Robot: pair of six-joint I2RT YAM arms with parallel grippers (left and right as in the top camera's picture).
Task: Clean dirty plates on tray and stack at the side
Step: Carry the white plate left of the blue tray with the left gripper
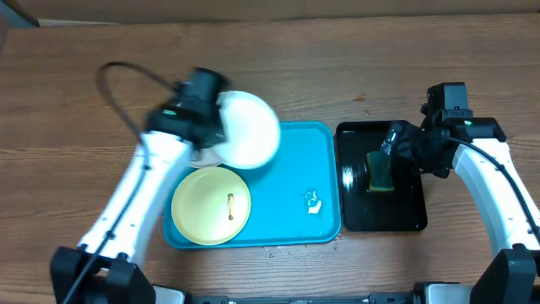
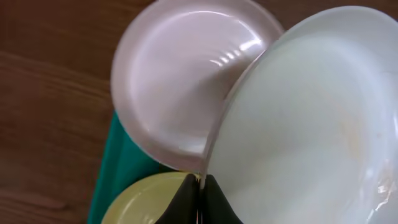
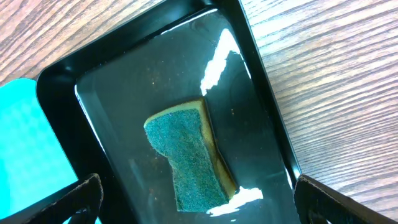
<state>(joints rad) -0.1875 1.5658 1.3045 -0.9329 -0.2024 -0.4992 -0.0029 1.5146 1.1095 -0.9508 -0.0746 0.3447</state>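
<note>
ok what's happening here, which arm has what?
The left gripper is shut on the rim of a white plate, held above the turquoise tray's far left corner. A second white plate lies below it at that corner. The yellow-green plate, with a brown smear, sits on the tray. The right gripper hangs open over the sponge in the black tray.

A glossy black tray lies flat on the wooden table, its wet-looking floor throwing bright glints. In the middle of the black tray lies a sponge, flat, dark green scouring face up, with a yellow layer showing along one edge. Left of the black tray, apart from it, sits a small white scrap.
</note>
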